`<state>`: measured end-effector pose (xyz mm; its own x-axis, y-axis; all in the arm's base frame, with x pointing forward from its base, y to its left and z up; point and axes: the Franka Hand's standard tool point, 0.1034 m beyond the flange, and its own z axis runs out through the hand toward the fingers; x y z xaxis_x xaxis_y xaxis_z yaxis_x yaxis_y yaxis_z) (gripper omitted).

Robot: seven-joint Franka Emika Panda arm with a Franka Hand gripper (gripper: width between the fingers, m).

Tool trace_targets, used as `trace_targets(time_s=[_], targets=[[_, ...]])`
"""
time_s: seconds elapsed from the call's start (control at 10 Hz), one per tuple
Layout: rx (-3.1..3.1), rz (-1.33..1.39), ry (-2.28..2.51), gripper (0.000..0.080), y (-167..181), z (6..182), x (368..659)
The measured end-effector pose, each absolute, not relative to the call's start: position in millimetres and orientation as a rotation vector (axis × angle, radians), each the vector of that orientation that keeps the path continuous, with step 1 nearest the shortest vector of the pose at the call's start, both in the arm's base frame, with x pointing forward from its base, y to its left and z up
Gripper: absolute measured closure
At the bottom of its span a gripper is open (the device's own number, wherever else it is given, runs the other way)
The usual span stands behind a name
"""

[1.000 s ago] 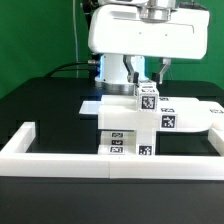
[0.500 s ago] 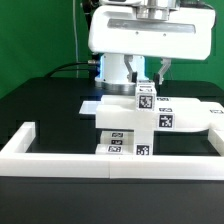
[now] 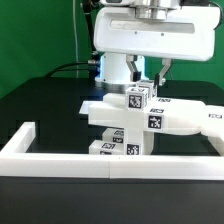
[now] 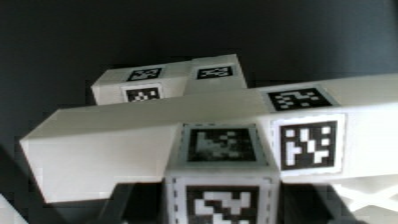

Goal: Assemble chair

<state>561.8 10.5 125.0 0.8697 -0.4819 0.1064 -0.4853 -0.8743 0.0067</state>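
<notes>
- Exterior view: the arm reaches straight down from above, its gripper [image 3: 144, 78] narrowed on the top of the chair [image 3: 140, 115], holding the joined white parts upright and turned at an angle just behind the border wall [image 3: 60, 158].
- Wrist view: the chair [image 4: 196, 120] fills the frame directly below the camera; 2 fingertips show dimly at its sides.

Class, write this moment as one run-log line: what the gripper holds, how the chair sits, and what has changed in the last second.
gripper: shut on chair | chair: upright, at an angle, by border wall | change: chair turned | marker board: behind chair
</notes>
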Motion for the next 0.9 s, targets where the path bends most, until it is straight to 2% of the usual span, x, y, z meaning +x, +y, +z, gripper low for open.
trace_targets(time_s=[0.2, 0.4, 0.5, 0.6, 0.7, 0.8, 0.9], targets=[[2.965, 0.162, -0.955, 0.0514, 10.2, 125.1, 562.2], [2.971, 0.162, -0.93, 0.0514, 10.2, 125.0, 562.2], [2.971, 0.162, -0.93, 0.0402, 10.3, 124.9, 562.2], [2.971, 0.162, -0.93, 0.0214, 10.3, 124.9, 562.1], [2.971, 0.162, -0.93, 0.0214, 10.3, 124.8, 562.1], [2.971, 0.162, -0.93, 0.016, 10.3, 124.8, 562.1], [2.971, 0.162, -0.93, 0.016, 10.3, 124.8, 562.1]])
